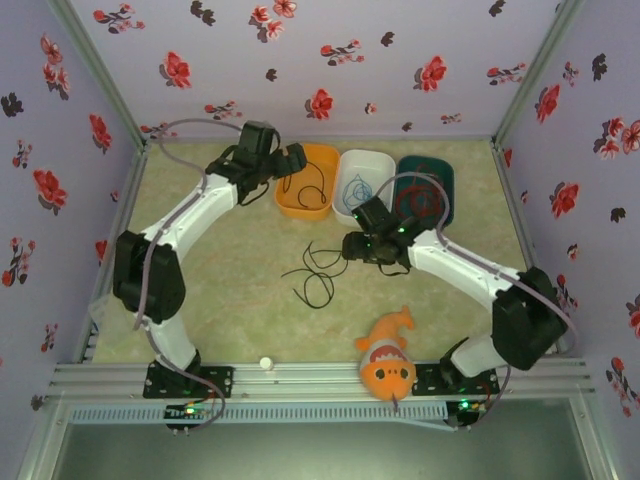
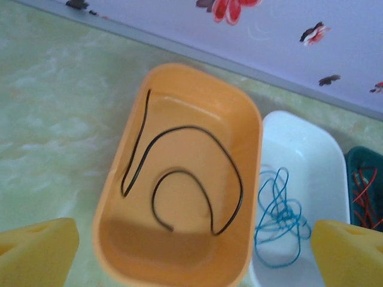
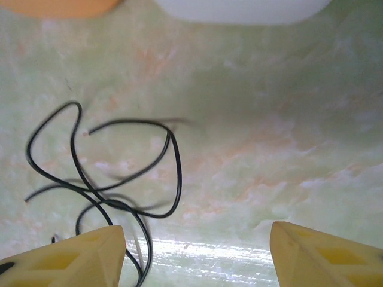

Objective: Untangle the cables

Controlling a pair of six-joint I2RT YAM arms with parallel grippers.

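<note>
Left gripper (image 2: 191,254) is spread over a black cable (image 2: 192,127) in the orange tray (image 2: 137,239); right gripper (image 3: 197,254) is spread over black cables (image 3: 179,173) on the tabletop (image 3: 287,131)

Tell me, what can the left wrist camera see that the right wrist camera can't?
Left wrist view: a thin black cable lying inside the orange plastic tray, a blue cable in the white tray, a red cable in the dark green tray, and the flowered wall. Right wrist view: a tangle of thin black cables loose on the pale green marbled table. Both: that table, edges of the orange and white trays, and open yellow fingers, of the left gripper or the right gripper.
</note>
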